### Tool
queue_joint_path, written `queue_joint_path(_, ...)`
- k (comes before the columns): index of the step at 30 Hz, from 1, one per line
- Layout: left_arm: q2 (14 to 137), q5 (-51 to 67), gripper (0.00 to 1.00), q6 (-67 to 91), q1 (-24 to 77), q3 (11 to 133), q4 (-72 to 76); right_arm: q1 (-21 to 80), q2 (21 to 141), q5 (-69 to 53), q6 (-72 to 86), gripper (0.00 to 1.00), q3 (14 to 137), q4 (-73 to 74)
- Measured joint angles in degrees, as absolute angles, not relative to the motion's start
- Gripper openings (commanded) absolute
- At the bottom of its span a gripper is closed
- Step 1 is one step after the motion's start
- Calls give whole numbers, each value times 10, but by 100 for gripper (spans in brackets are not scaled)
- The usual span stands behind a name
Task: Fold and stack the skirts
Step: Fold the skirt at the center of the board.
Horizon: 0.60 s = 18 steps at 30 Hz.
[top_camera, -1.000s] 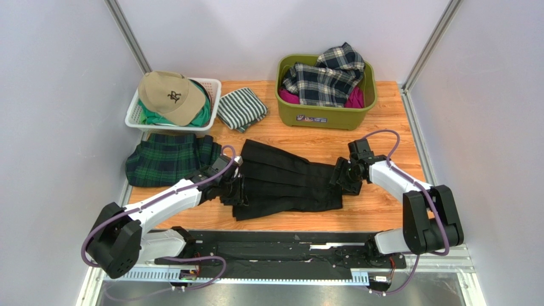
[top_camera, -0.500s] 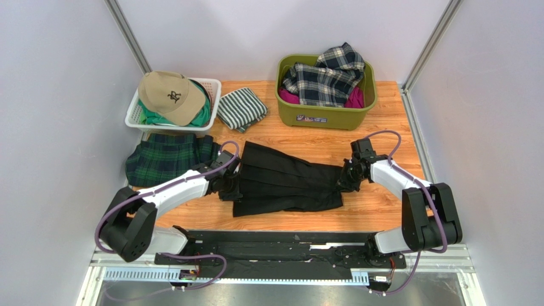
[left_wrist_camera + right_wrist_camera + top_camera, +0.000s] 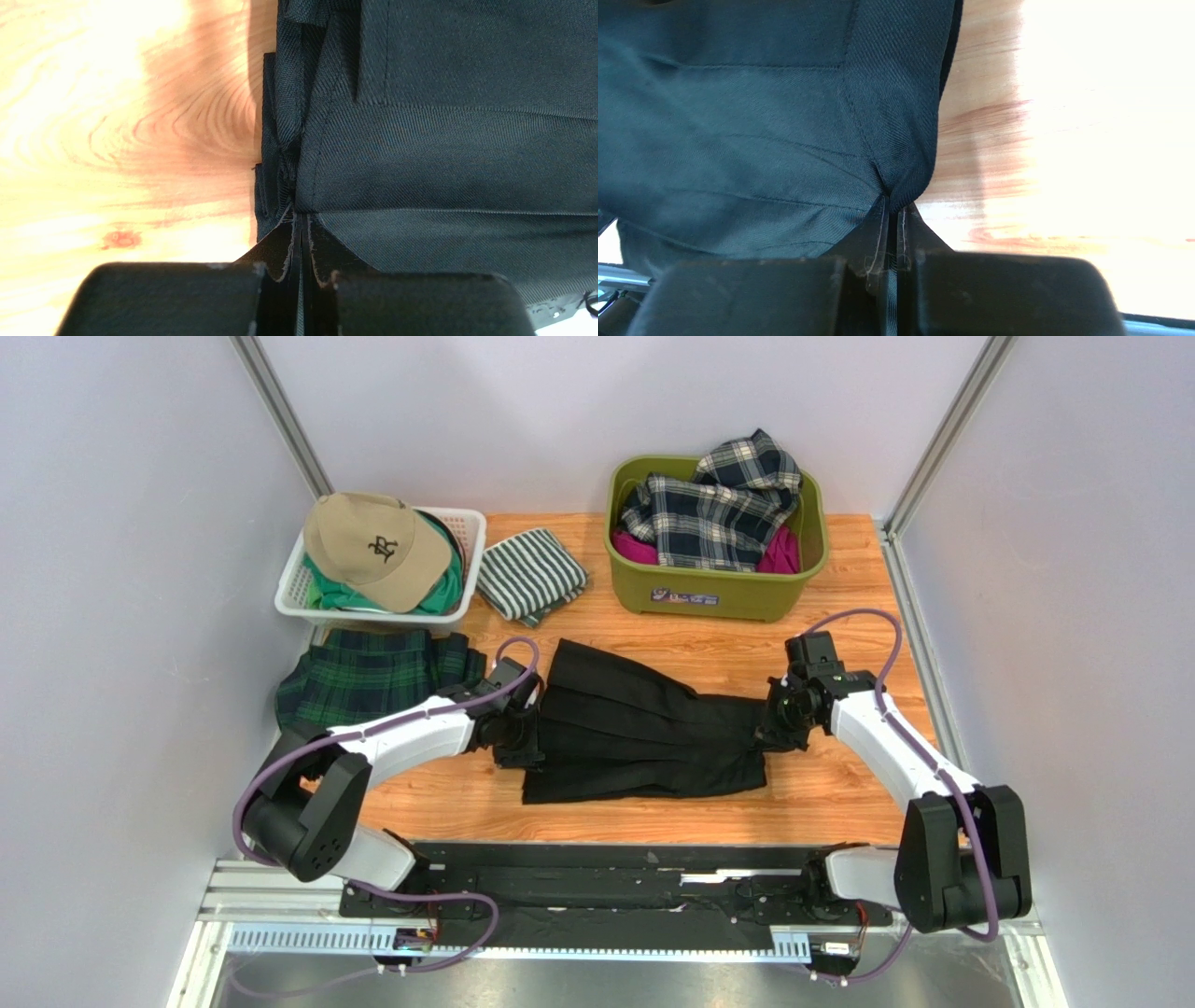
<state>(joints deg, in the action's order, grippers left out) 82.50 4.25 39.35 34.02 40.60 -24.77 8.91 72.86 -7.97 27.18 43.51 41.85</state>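
Note:
A plain black skirt (image 3: 638, 735) lies spread across the middle of the wooden table. My left gripper (image 3: 516, 735) is shut on its left edge; the left wrist view has the black cloth (image 3: 435, 140) pinched between the closed fingertips (image 3: 302, 227). My right gripper (image 3: 780, 721) is shut on the skirt's right edge, with the cloth (image 3: 759, 133) bunched at its closed tips (image 3: 892, 210). A dark green tartan skirt (image 3: 362, 679) lies at the left, behind my left arm. A navy-white plaid skirt (image 3: 718, 504) sits heaped in the green bin (image 3: 716, 588).
A white basket (image 3: 302, 595) at the back left holds a tan cap (image 3: 376, 546) over green cloth. A green-and-white striped folded cloth (image 3: 530, 574) lies beside it. Pink cloth (image 3: 780, 553) shows in the green bin. Walls close in on both sides.
Both grippers have closed on the black skirt's ends. The arms have moved slightly away from the near edge and to the right, and the skirt has shifted with them.

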Motion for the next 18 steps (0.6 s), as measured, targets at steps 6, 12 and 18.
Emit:
queue_joint_path(6, 830, 43, 12, 388, 340, 415, -247, 89, 720, -85, 255, 0, 478, 463)
queue_joint_path(12, 779, 42, 31, 370, 340, 441, -276, 90, 718, -86, 241, 0, 501, 507)
queue_joint_path(18, 726, 36, 29, 350, 361, 534, -277, 90, 710, -87, 239, 0, 512, 530)
